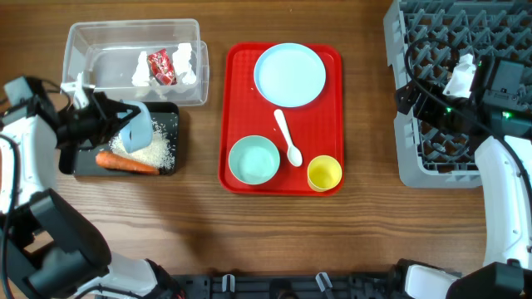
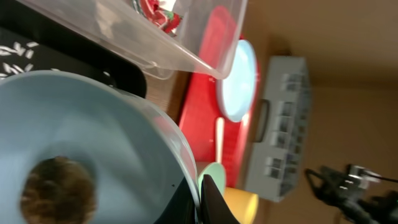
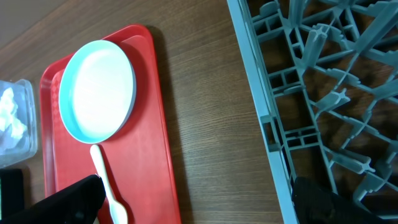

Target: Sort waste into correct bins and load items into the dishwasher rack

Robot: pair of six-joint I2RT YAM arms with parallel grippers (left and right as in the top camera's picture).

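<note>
From overhead, the left gripper [image 1: 116, 124] is holding the pale blue bowl [image 1: 137, 124] tipped over the black tray [image 1: 170, 116], left of the red tray [image 1: 241, 108]. Loose rice [image 1: 154, 152] and the carrot [image 1: 126, 163] are lying on the black tray. The clear tub [image 1: 83, 37], also left of the red tray, is holding napkins [image 1: 187, 60] and the red wrapper [image 1: 160, 66]. The plate [image 1: 289, 75], spoon [image 1: 288, 137], mint-green bowl [image 1: 253, 160] and yellow cup [image 1: 324, 173] are sitting on the red tray. The right gripper [image 1: 409, 95] is hovering at the dishwasher rack [image 1: 449, 33], on its edge facing the red tray.

In the left wrist view, the fingers [image 2: 214, 205] are clamping the bowl's rim, and a brown lump [image 2: 57, 190] is resting inside the bowl.

In the right wrist view, the fingers [image 3: 68, 202] are standing wide apart, gripping nothing.
</note>
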